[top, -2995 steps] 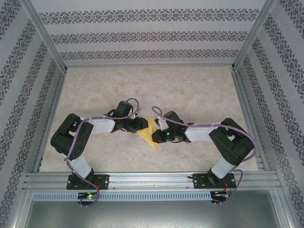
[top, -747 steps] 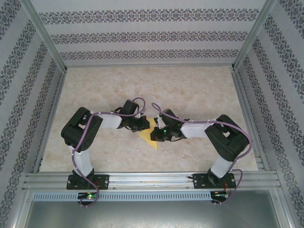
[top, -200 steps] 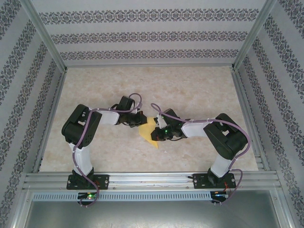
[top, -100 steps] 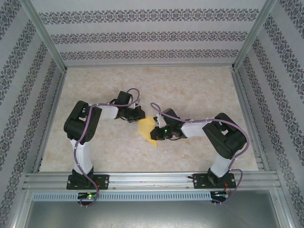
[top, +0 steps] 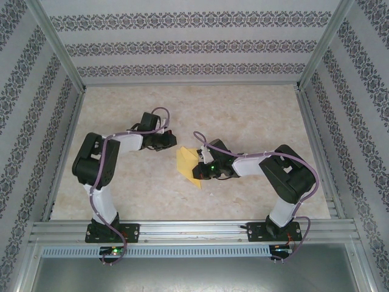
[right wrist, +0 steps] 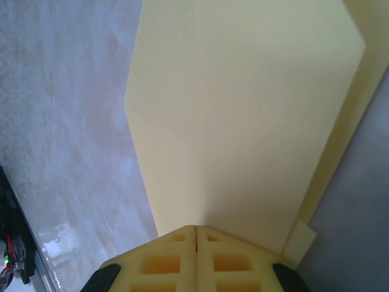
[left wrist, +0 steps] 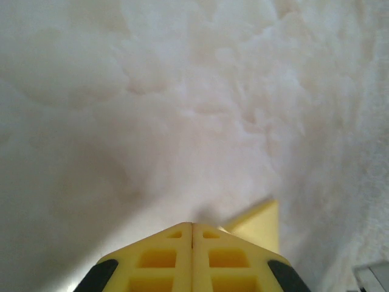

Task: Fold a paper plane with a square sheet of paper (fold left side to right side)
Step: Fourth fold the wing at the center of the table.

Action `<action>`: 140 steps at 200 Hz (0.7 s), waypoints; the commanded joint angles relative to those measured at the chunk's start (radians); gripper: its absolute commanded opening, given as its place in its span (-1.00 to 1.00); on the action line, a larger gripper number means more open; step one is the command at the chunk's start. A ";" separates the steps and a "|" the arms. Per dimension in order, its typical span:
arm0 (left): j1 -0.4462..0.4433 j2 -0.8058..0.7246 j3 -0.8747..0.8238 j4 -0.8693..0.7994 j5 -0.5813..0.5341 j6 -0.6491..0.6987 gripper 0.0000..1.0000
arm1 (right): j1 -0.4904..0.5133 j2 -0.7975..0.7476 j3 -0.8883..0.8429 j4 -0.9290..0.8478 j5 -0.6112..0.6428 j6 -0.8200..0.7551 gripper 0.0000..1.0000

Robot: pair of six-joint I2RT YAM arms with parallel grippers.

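Note:
The square sheet of paper (top: 186, 163) lies creased at the table's middle, its yellow left part standing up a little. My right gripper (top: 200, 168) is shut, and its yellow fingertips rest on the sheet's right side; in the right wrist view the paper (right wrist: 243, 121) spreads out ahead of the right gripper (right wrist: 196, 227), with a lower layer showing at its right edge. My left gripper (top: 174, 142) is shut on nothing, off to the paper's back left. In the left wrist view the left gripper (left wrist: 192, 225) hovers over bare table, a yellow paper corner (left wrist: 261, 222) just right of it.
The marble-patterned table (top: 243, 115) is boxed in by patterned walls and a metal frame (top: 61, 79). An aluminium rail (top: 194, 230) carrying both arm bases runs along the near edge. Open tabletop stretches behind and to both sides of the paper.
My left gripper has pulled back and to the left, off the paper. The sheet's left part has sprung up and spread wider. The right gripper has stayed on the paper.

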 commanded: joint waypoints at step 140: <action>-0.193 0.052 -0.048 0.041 -0.016 -0.013 -0.88 | -0.010 0.024 -0.047 -0.161 0.022 0.009 -1.00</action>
